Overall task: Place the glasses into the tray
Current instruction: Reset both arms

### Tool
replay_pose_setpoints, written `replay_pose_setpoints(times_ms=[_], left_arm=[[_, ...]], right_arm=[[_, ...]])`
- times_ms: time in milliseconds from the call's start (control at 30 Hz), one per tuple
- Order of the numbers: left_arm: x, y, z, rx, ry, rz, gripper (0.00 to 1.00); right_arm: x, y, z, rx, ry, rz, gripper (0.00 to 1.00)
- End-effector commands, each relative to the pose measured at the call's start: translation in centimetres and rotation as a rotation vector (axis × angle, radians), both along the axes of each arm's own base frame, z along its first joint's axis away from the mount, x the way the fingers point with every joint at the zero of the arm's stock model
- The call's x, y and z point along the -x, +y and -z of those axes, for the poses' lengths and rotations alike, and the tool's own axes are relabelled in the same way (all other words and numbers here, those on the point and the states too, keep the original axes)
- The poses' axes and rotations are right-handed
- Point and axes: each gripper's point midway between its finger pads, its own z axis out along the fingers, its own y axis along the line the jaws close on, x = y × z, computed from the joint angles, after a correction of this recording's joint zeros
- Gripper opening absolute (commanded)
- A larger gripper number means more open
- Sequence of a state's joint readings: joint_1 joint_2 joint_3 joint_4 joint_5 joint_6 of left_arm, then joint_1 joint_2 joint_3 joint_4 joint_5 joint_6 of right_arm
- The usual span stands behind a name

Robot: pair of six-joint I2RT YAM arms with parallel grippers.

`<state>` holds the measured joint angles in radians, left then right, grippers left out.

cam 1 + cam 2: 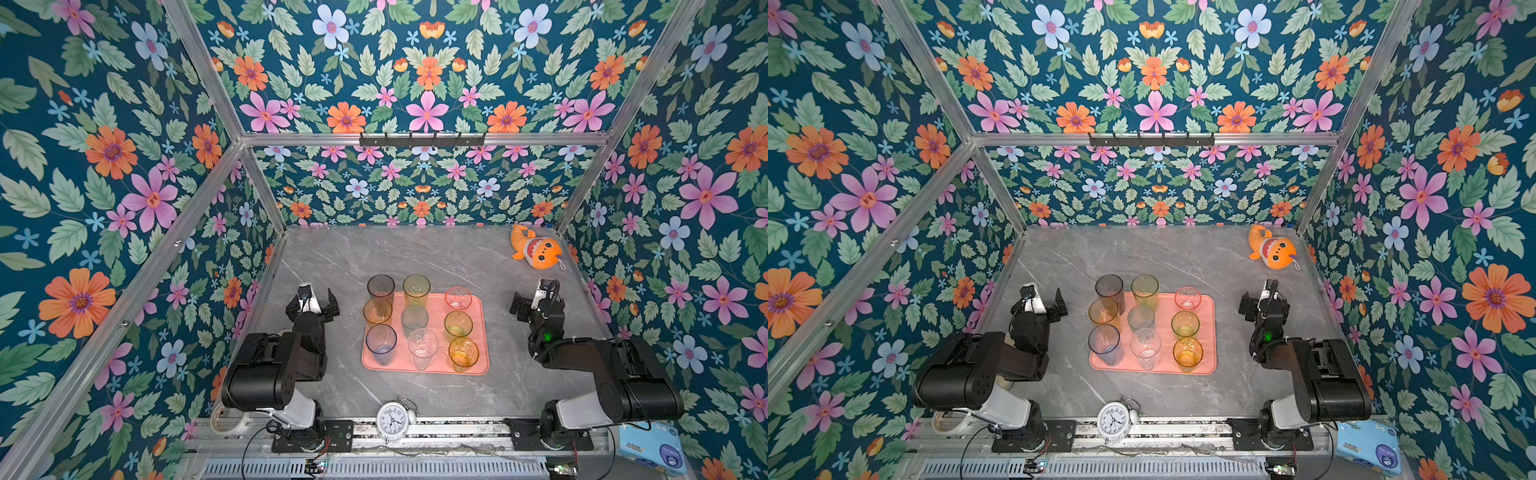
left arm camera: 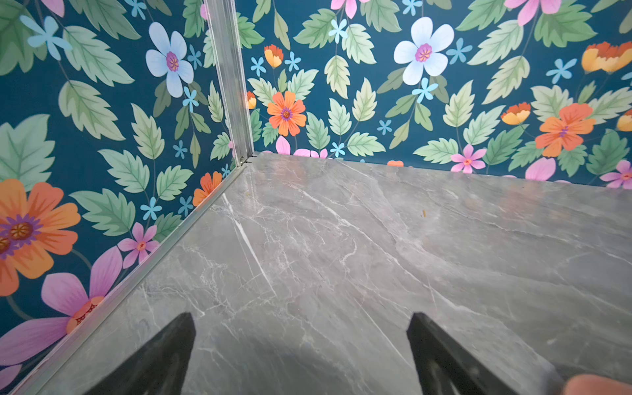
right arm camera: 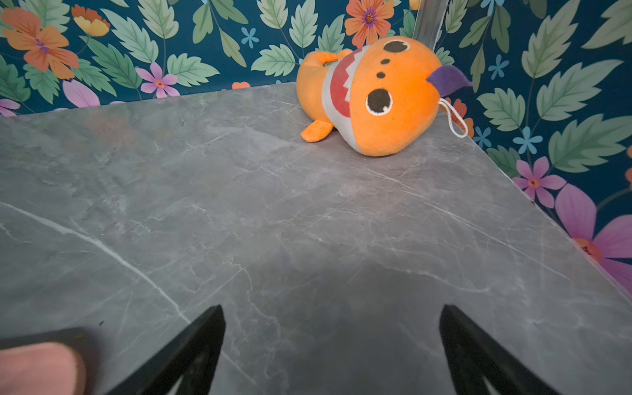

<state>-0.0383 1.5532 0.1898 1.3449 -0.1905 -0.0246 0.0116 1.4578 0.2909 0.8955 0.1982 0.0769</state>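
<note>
The salmon-pink tray [image 1: 437, 309] [image 1: 1165, 316] lies mid-table, seen in both top views. Several glasses stand upright on it in three rows: a grey one [image 1: 380, 289], a yellow-green one [image 1: 416, 289] and a short pink one [image 1: 458, 298] at the back, a blue one [image 1: 381, 343], a clear one [image 1: 422, 347] and a short amber one [image 1: 463, 353] at the front. My left gripper [image 1: 311, 306] [image 2: 300, 316] hangs open left of the tray over bare table. My right gripper [image 1: 538, 305] [image 3: 331, 307] is open right of the tray. Neither touches a glass.
An orange plush shark [image 1: 538, 249] [image 3: 369, 99] lies in the far right corner. A white alarm clock [image 1: 392, 419] stands at the front edge, a tape roll [image 1: 224, 419] front left, a blue packet [image 1: 652, 449] front right. Flowered walls close in three sides.
</note>
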Motion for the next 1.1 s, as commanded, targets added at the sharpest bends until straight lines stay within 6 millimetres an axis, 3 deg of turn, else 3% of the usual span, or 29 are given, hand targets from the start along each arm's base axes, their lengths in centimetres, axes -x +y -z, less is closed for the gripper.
replay_pose_setpoints(times_ms=[0,233,1067], left_arm=[[-0.2,0.9,-0.1,0.002,0.003,-0.066,1.00],[-1.4,1.3,0.8,-0.008,0.042,-0.107,1.00],[-1.4,1.2,0.9,-0.005,0.052,-0.106,1.00]], right_arm=[[-0.5,0.2,-1.2,-0.006,-0.054,-0.010,0.99],[-0.5,0.2,-1.3,-0.004,-0.059,-0.011,0.99],[-0.5,0.1,-1.3,-0.002,-0.058,-0.007,0.99]])
